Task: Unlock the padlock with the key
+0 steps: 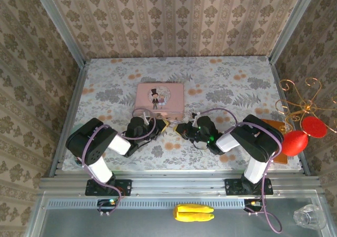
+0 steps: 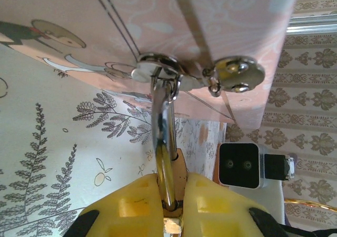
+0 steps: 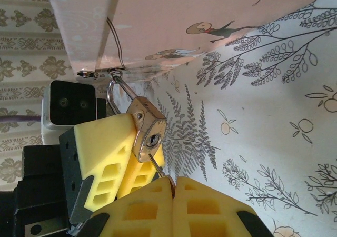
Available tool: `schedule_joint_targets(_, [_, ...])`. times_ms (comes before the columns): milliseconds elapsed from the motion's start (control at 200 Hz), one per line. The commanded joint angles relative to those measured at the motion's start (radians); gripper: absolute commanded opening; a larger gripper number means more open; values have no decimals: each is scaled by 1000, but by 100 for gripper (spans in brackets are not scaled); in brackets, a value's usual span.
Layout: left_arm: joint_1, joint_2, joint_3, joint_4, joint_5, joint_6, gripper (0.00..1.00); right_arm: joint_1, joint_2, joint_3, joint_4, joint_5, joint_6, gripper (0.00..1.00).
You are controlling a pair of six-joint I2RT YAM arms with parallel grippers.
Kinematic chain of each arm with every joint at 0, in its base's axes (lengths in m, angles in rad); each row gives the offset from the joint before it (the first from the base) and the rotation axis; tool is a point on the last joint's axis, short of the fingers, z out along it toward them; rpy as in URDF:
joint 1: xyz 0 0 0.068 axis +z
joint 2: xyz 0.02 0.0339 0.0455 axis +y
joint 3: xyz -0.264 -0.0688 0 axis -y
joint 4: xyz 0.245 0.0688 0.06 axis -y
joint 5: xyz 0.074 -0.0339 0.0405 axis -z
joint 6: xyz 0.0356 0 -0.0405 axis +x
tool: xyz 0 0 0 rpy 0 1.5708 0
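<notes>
Floral tablecloth (image 3: 274, 142) lies beneath a small brass padlock (image 3: 149, 130) with thin silvery shackle (image 2: 163, 137).

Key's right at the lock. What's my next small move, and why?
Probably ease the right gripper forward, pushing the key straight toward the keyhole, no turning yet. Its tip sits at the lower edge of the padlock, apparently not seated, and the left gripper clamps the padlock steady.

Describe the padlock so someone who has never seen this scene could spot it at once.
Find the pink tin with the cartoon couple. Hooked through the clasp on its near side is the padlock. It is the small brass block with a silvery shackle and round keyhole, not the thin dark key just below it.
</notes>
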Motion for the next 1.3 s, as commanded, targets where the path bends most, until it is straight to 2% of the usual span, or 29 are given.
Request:
schedule_joint_targets(0, [-9, -4, 5, 107, 9, -6, 0, -7, 18, -11, 46, -16, 12, 0])
schedule_joint_targets(1295, [-20, -3, 11, 129, 13, -31, 0, -32, 40, -18, 102, -46, 32, 0])
